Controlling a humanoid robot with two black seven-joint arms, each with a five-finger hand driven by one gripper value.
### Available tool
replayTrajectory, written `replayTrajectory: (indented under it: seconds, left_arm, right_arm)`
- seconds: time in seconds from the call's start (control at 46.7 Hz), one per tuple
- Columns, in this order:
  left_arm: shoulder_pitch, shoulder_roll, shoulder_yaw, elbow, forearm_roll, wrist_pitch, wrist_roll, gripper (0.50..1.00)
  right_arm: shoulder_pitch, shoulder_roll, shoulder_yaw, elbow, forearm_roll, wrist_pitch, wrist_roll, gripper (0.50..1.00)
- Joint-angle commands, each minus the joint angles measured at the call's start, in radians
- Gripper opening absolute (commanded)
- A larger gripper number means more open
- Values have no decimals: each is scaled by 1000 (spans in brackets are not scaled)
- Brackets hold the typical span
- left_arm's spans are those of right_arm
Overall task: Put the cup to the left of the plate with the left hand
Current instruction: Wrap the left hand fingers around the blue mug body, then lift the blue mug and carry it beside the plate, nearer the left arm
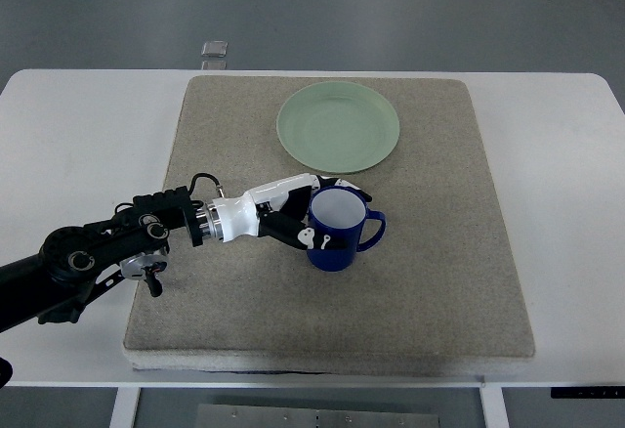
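1. My left hand is glossy white and black plastic.
2. The blue cup looks smooth and shiny.
3. The plate is smooth, pale green.
4. The mat is rough, matt fabric.

Left hand comes in from the left edge, fingers wrapped round a blue cup. Cup upright on the grey mat, near mat centre, handle pointing right, white inside. Green plate near the mat's far edge, just beyond the cup, not touching. Mat lies on a white table. Small grey object on the floor past the table's far edge.
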Motion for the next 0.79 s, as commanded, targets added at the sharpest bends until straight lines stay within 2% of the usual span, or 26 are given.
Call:
replayTrajectory:
  seconds: [0.0, 0.193, 0.471, 0.771]
  left_arm:
    - [0, 0, -7, 0, 0, 0, -1, 641]
    - [-9, 1, -18, -2, -6, 23, -3, 638]
    - [-18, 4, -99, -2, -8, 130, -4, 636]
    - [-17, 33, -148, 14, -15, 285, -9, 636]
  right_arm:
    - [0, 0, 0, 0, 0, 0, 0, 934]
    - [0, 0, 0, 0, 0, 0, 0, 934]
    - [0, 0, -2, 0, 0, 0, 0, 934]
    - [0, 0, 0, 0, 0, 0, 0, 934]
